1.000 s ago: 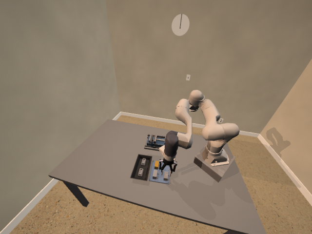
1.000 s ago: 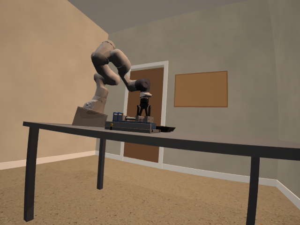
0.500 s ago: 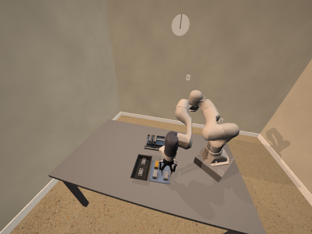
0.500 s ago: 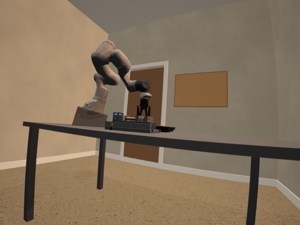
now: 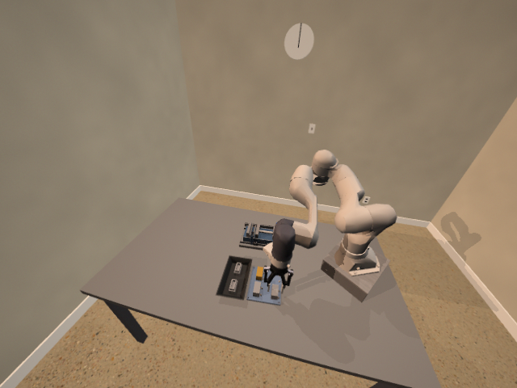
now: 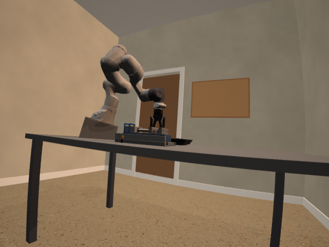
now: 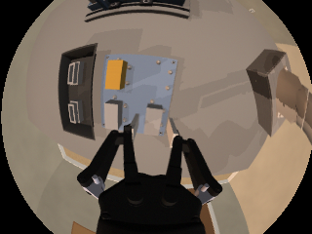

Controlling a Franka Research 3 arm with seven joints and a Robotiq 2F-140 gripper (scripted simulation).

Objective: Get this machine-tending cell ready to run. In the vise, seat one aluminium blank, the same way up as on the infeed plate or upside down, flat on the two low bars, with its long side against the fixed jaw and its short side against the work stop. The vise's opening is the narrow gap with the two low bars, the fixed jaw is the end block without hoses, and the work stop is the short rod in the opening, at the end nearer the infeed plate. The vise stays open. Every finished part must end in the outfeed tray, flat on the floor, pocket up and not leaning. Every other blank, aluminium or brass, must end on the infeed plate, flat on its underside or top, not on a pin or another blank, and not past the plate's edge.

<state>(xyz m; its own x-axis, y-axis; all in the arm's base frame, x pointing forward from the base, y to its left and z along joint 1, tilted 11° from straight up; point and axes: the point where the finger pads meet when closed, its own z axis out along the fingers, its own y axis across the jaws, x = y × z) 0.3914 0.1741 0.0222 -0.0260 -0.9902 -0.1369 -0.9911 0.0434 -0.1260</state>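
My gripper (image 7: 153, 121) hangs half open, holding nothing, above a gray block (image 7: 155, 117) on the blue plate (image 7: 146, 78) near the table's front edge. The block looks hard, smooth and heavy; I'd pinch its long sides.

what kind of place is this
Likely a small machine-tending cell set up in a plain room: a vise, an infeed plate with metal blanks, and an outfeed tray sit on one table beside the arm.
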